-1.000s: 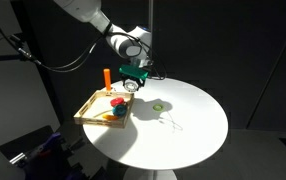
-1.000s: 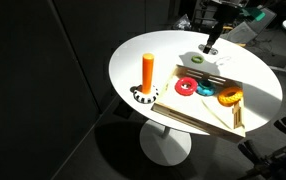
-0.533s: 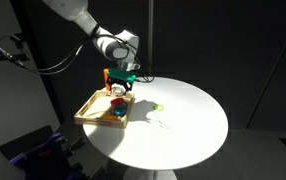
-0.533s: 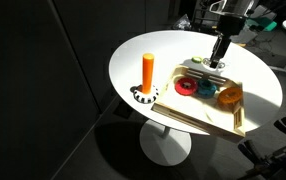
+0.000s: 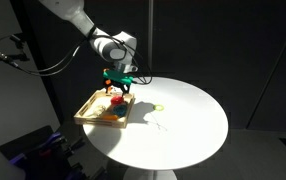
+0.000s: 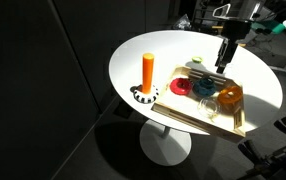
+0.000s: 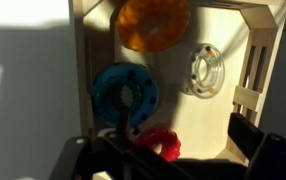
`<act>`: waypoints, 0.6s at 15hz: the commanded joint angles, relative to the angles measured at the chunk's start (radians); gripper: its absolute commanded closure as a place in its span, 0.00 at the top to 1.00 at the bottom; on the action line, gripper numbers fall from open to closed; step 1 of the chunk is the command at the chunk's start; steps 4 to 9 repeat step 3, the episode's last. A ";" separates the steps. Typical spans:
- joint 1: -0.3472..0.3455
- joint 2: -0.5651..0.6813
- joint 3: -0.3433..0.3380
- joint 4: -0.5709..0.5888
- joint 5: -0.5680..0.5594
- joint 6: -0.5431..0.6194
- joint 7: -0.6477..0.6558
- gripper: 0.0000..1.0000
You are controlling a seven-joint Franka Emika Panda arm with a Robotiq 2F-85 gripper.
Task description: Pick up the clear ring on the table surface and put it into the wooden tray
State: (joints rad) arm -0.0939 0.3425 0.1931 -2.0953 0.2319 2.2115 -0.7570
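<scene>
Pincer [image 6: 222, 67] over wooden tray [image 7: 219, 125]; wrist view shows clear ring [image 7: 205, 70] inside.

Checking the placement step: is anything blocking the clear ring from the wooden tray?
Nothing visible does. In the wrist view the clear ring already lies on the wooden tray floor, beside the orange ring and blue ring.

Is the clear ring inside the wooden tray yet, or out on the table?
In. The wrist view shows the tiny clear ring lying flat inside the light wooden tray.
</scene>
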 commanded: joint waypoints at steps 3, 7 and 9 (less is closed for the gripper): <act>0.017 0.001 -0.022 0.002 0.006 -0.006 -0.004 1.00; 0.017 0.001 -0.022 0.002 0.006 -0.006 -0.004 1.00; 0.017 0.001 -0.022 0.002 0.006 -0.006 -0.004 1.00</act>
